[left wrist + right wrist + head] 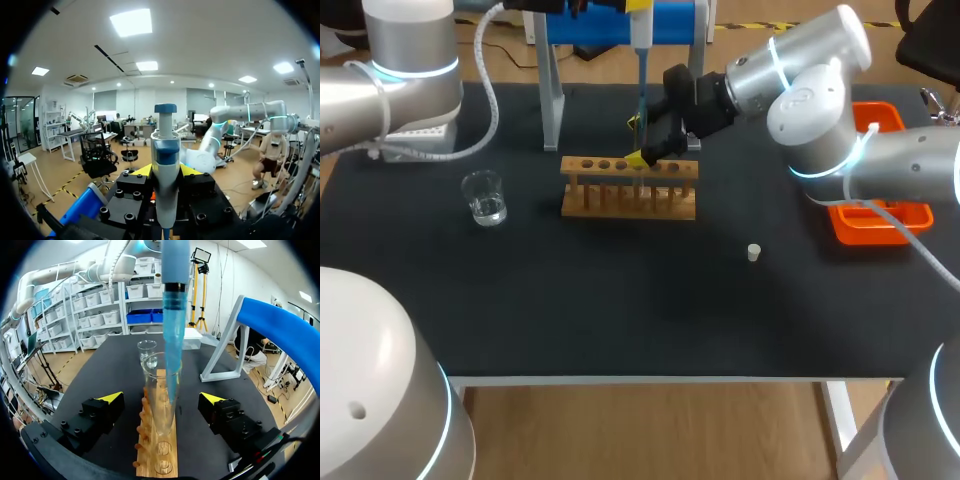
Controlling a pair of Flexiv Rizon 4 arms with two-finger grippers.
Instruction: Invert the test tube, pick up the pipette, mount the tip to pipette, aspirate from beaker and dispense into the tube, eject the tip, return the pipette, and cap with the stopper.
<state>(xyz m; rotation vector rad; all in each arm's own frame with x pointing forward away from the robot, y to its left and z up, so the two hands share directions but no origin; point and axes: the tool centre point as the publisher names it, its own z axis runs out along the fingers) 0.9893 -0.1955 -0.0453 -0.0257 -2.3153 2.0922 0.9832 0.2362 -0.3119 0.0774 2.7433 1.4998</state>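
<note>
Black tabletop point(620, 300); wooden rack point(630, 195) holds an upright glass test tube point(161, 405), pipette tip point(174, 340) inside. Left gripper point(166, 170) clamps the pipette point(165, 150); right gripper point(162, 397) flanks the tube, fingers point(111, 397) wide. Glass likely slick, brittle: grip mid-wall.

No readable text, numbers or signs in any view. Pipette point(165, 165): no legible print on the body. Beaker point(484, 197), left of the rack point(630, 190): any markings are too small to tell. Rack face: nothing readable.
</note>
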